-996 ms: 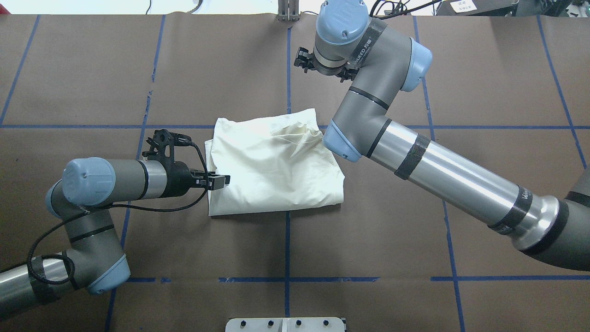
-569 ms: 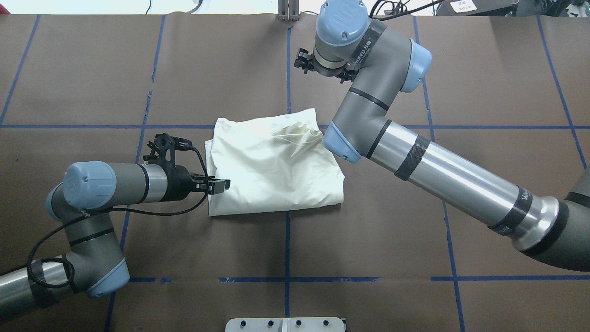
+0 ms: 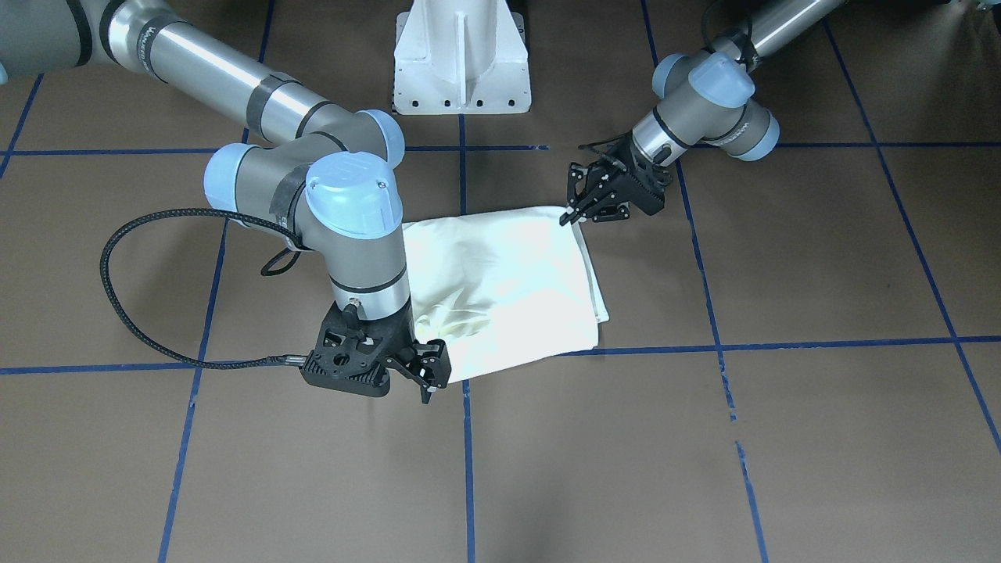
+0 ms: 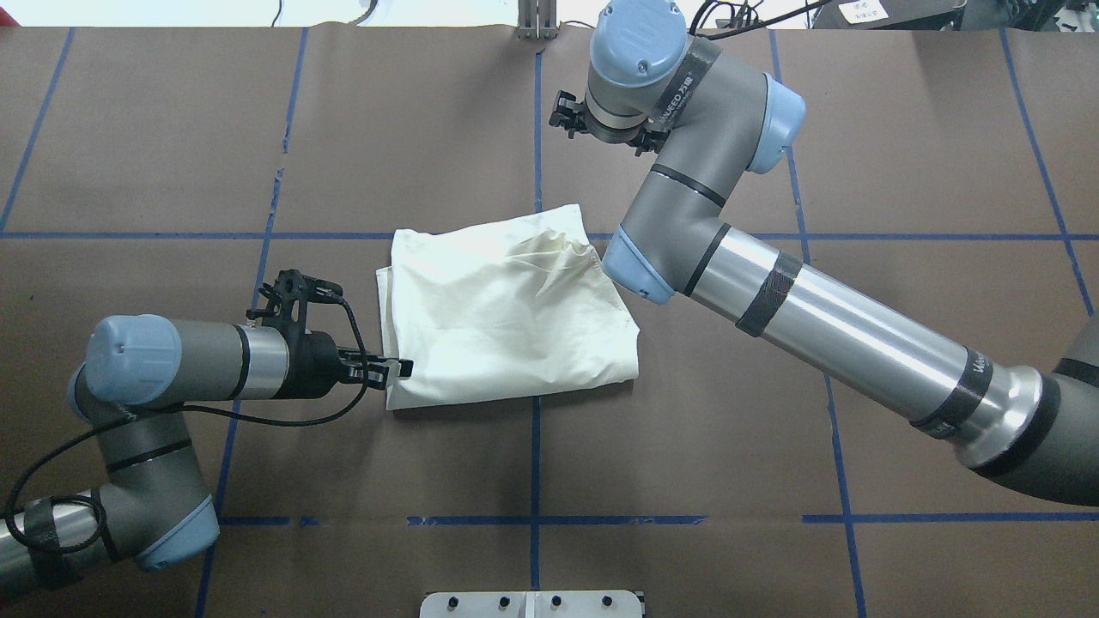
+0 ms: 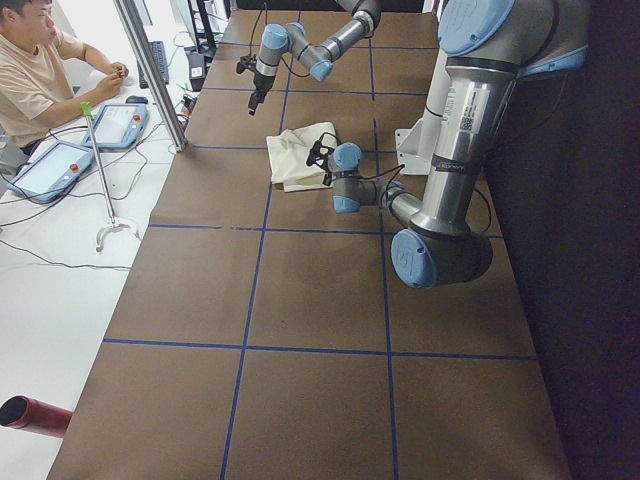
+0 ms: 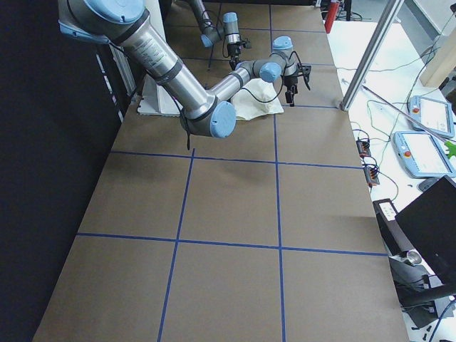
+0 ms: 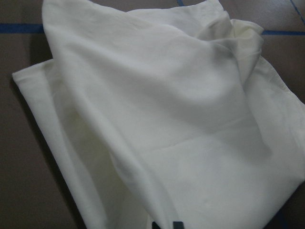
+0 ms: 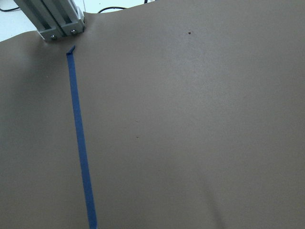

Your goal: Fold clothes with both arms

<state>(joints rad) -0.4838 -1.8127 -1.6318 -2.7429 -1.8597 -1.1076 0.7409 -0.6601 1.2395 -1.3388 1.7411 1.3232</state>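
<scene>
Shirt [image 4: 506, 318] lay roughly folded, left gripper [image 4: 397, 369] pinching its 8 o'clock corner in overhead view; right gripper [image 3: 428, 375] spread, near its 1 o'clock corner

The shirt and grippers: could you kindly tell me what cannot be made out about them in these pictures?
Shirt underside: hidden in every view by its own folds.
Right gripper: overhead, the right arm covers part of it; its wrist view shows only table.
Left gripper fingertips: cut off by the left wrist view's bottom edge.
Both side views: grippers too small to judge.
</scene>
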